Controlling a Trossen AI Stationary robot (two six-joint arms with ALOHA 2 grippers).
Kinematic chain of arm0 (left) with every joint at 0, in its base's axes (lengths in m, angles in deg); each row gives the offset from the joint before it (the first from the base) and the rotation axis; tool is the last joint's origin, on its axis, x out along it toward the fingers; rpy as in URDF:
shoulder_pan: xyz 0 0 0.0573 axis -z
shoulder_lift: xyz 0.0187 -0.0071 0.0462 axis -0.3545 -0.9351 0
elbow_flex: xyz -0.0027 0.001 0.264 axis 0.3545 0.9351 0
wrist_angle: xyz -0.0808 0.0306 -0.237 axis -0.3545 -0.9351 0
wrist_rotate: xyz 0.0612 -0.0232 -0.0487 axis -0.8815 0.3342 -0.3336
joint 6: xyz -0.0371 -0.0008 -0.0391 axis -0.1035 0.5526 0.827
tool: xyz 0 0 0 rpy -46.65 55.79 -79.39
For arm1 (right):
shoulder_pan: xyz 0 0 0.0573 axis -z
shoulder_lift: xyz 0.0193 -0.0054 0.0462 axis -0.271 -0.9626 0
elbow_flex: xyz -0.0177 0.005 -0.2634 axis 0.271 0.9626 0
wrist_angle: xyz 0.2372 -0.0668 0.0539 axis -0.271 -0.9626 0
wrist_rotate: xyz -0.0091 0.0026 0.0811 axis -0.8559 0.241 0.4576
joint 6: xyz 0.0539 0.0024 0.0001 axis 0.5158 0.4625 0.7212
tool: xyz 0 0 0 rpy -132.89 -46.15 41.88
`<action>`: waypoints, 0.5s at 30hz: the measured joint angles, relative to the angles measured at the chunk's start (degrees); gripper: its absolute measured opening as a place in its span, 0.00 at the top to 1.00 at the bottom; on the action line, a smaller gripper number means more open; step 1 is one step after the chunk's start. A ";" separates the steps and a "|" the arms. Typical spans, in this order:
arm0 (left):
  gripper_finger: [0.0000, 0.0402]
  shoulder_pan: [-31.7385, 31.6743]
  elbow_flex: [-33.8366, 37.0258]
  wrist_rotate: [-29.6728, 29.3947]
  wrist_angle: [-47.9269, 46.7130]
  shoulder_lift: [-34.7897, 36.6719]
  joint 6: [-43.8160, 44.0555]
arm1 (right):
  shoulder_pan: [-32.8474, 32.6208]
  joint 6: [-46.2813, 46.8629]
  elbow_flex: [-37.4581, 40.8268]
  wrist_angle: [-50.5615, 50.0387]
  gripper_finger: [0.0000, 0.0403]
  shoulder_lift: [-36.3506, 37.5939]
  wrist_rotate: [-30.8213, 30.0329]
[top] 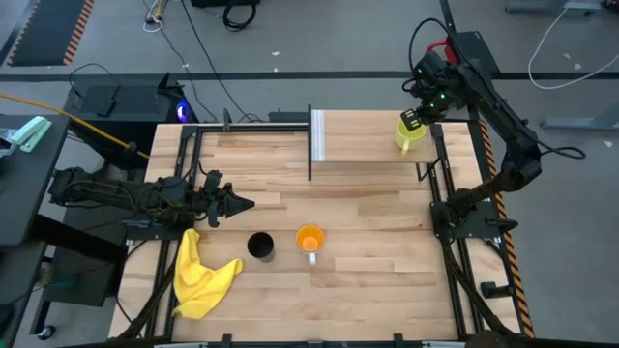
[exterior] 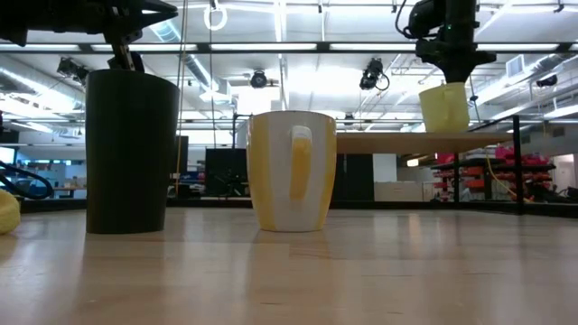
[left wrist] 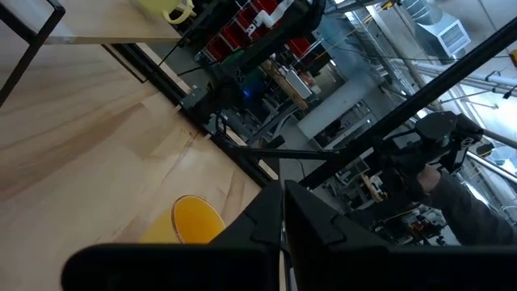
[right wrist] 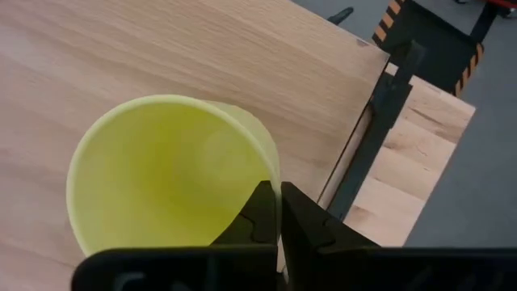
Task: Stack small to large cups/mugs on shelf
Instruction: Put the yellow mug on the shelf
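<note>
The right gripper (top: 418, 120) was seen over the far right end of the shelf (top: 368, 140), its fingers closed on the rim of the yellow-green mug (top: 409, 134). In the right wrist view the fingers (right wrist: 271, 212) were pinched on the mug's wall, with the light board beneath it. In the low view the mug (exterior: 444, 108) was seen upright at about the level of the shelf board (exterior: 406, 142); whether it touched the board could not be told.

The left gripper (top: 237, 204) was held above the tabletop (top: 368, 280) on the left side, its fingers pressed together with nothing between them, as the left wrist view showed.

The black cup (top: 260, 246) and the orange mug (top: 309, 239) were seen standing upright just beside each other on the tabletop near its front, well apart from the shelf. A yellow cloth (top: 198, 275) lay crumpled to the left of the black cup
</note>
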 joint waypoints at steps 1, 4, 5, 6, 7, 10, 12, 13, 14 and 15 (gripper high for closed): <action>0.94 0.00 0.00 -0.02 0.00 0.00 0.00 | -0.01 0.52 0.00 0.00 0.99 0.00 0.02; 0.93 0.01 0.00 -0.01 0.00 0.00 0.08 | -0.05 2.12 0.00 0.00 0.99 0.00 0.20; 0.94 0.00 0.00 -0.02 0.00 0.00 0.13 | -0.05 2.65 0.00 -0.02 0.99 0.00 0.20; 0.94 0.00 0.00 0.00 0.00 0.00 0.13 | -0.05 3.31 0.00 0.00 0.99 0.00 0.18; 0.94 0.00 0.00 -0.01 0.00 0.00 0.13 | -0.05 3.71 0.00 0.00 0.98 0.00 0.17; 0.95 0.00 0.00 -0.02 0.00 0.00 -0.21 | -0.05 5.08 0.46 0.06 0.98 0.04 0.03; 0.96 0.01 0.00 0.00 0.00 0.00 -0.60 | -0.04 5.39 1.37 -0.02 0.99 0.04 0.02; 0.96 0.02 0.00 -0.02 0.00 0.00 -0.70 | -0.05 5.40 1.83 0.00 0.99 0.04 0.00; 0.96 0.01 0.00 -0.02 0.00 0.00 -0.70 | -0.12 5.39 2.24 -0.01 0.99 0.04 -0.05; 0.96 0.02 0.00 -0.02 0.00 0.00 -0.72 | -0.19 5.36 2.60 0.00 0.99 0.05 -0.45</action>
